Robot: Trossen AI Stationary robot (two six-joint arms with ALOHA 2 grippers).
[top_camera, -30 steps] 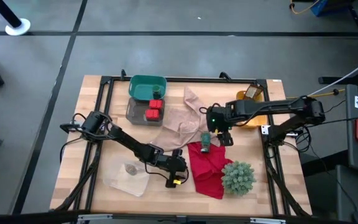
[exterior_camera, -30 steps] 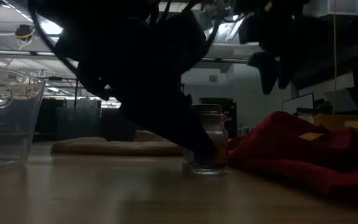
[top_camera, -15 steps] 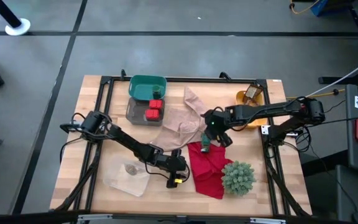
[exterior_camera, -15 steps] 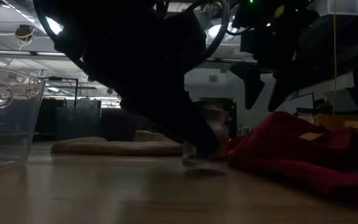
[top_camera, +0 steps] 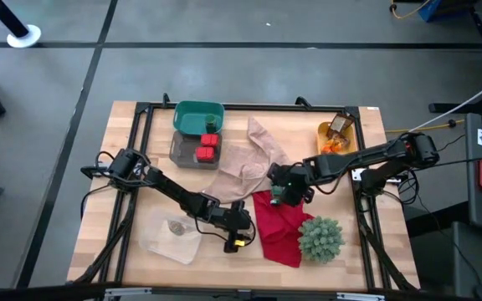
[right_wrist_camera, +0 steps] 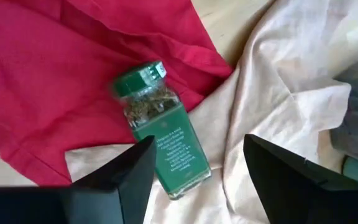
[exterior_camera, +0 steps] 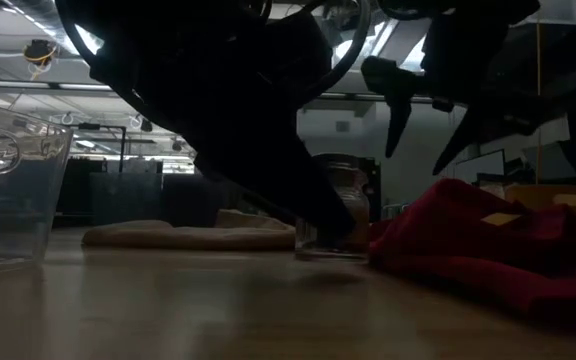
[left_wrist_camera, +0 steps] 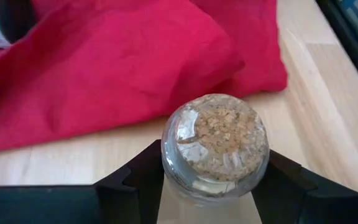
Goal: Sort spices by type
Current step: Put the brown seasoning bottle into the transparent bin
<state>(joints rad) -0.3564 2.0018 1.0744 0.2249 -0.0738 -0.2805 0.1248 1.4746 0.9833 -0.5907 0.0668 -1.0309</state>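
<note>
Cork-topped glass jar [left_wrist_camera: 215, 146] sits between the left gripper [top_camera: 234, 234] fingers [left_wrist_camera: 135, 180], which are closed onto its sides; clear glass, tan-brown granular fill, held upright just above the tabletop near the front edge, just beside the red cloth [top_camera: 276, 226]

Green-lidded jar [right_wrist_camera: 160, 129] lies on its side where the red cloth meets the beige cloth [top_camera: 245, 159], mid-table; clear shoulder showing dried green herb, green label with white print. Right gripper [top_camera: 286, 189] hovers over it, fingers [right_wrist_camera: 114, 180] spread wide either side, holding nothing

Red tins [top_camera: 207, 146] sit in a clear tray [top_camera: 182, 150] near the back edge, next to a green bin [top_camera: 192, 115]. Orange-brown packets are in a yellow bowl [top_camera: 329, 138] toward the back right corner. Round tan-grey pot [top_camera: 176, 226] is in a clear container [top_camera: 166, 242] at front left. Spiky green plant [top_camera: 320, 237] at front right
</note>
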